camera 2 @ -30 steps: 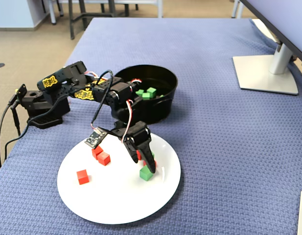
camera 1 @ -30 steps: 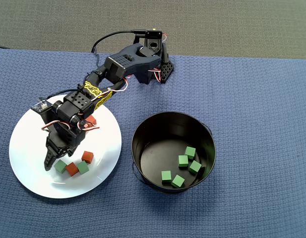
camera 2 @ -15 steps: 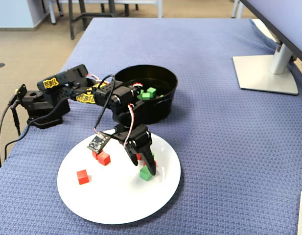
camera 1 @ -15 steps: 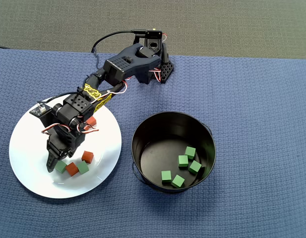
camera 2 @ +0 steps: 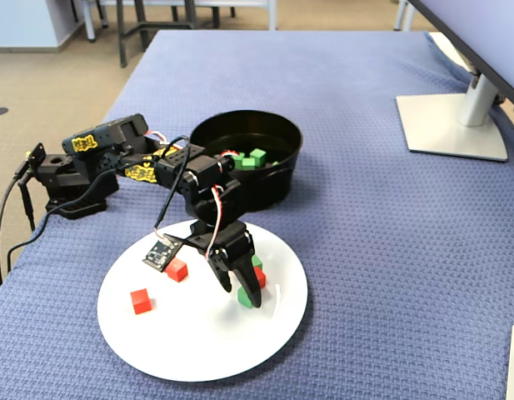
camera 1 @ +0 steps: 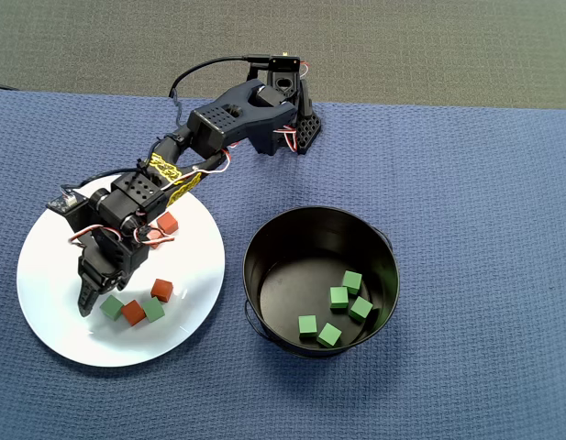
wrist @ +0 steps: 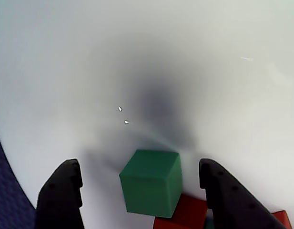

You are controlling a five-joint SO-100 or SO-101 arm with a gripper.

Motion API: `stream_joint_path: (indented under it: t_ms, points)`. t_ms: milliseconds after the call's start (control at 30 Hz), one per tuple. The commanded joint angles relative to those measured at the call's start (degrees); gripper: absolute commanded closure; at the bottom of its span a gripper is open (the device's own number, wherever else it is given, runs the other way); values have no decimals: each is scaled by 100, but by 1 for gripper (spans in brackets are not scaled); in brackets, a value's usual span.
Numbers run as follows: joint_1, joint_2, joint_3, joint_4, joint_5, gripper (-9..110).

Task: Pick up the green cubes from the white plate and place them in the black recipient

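Green cubes on plate: two green cubes lie near the lower middle of the white plate [camera 1: 53, 275] in the overhead view; one green cube [camera 1: 112, 307] sits by the pincer tips, a second green cube [camera 1: 153, 310] lies to its right with a red-orange cube [camera 1: 132, 313] between them, the three in a tight row
Green cubes in pot: five more green cubes [camera 1: 338, 297] rest on the floor of the black recipient [camera 1: 264, 240], toward its lower right in the overhead view
Pincer: the pincer [wrist: 142, 193] is low over the plate, jaws part open on either side of one green cube in the wrist view, neither finger touching it; it grips nothing
Other red-orange cubes: another red-orange cube [camera 1: 161, 291] lies just above the row; a third red-orange cube [camera 1: 167, 223] sits higher on the plate beside the arm
Desk: blue woven cloth [camera 1: 466, 202] covers the desk; plate and pot stand near each other, not touching
Background: a monitor stand [camera 2: 456, 125] rests far right in the fixed view
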Motion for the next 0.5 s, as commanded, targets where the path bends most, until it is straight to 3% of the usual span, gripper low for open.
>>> stream_joint_path:
  t_ms: [0,467]
  points:
    - [53,70,-343,-211,-88,78]
    - [-9,62,-229,-483,-132,79]
